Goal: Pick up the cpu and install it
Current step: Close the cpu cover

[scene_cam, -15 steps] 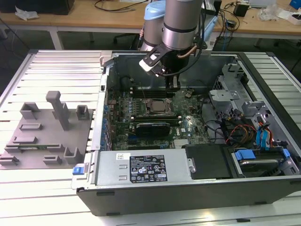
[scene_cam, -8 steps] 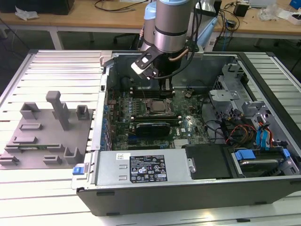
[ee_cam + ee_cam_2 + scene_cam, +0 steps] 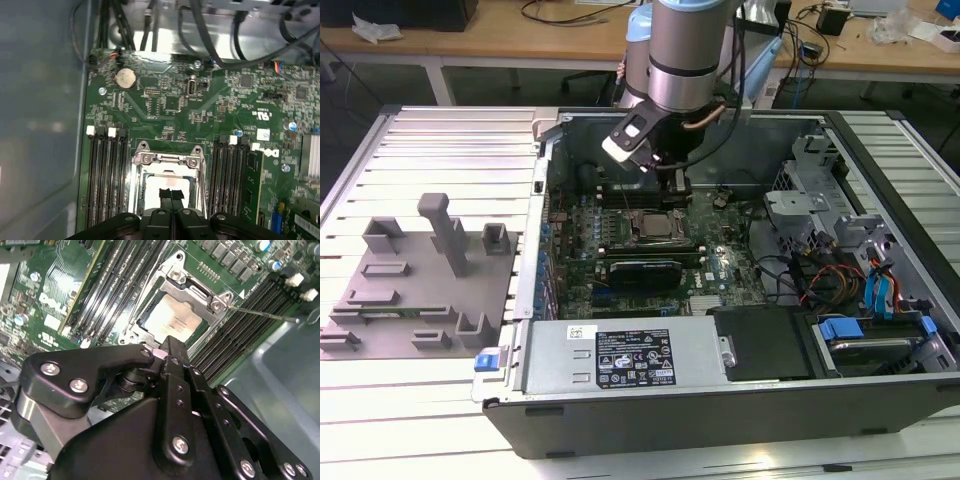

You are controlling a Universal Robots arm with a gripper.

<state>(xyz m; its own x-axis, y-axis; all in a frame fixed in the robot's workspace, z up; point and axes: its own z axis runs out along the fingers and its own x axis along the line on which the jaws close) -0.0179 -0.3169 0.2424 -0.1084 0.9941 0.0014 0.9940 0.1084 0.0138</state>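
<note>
The cpu [image 3: 172,320] is a silvery-white square chip lying flat inside the open metal socket frame [image 3: 176,276] on the green motherboard. In the exterior view the cpu [image 3: 657,228] sits in the middle of the board inside the open computer case. My gripper [image 3: 678,185] hangs just above it on the far side. In both wrist views its black fingertips are pressed together over the chip's edge, with nothing seen between them: gripper [image 3: 170,344], gripper [image 3: 170,194], cpu [image 3: 167,181]. Part of the chip is hidden behind the fingers.
Memory slots [image 3: 105,175] flank the socket on both sides. A thin socket lever [image 3: 260,314] sticks out sideways. Drive cages and cables [image 3: 830,250] fill the case on the exterior view's right. A grey plastic tray with upright posts [image 3: 410,290] lies outside the case on that view's left.
</note>
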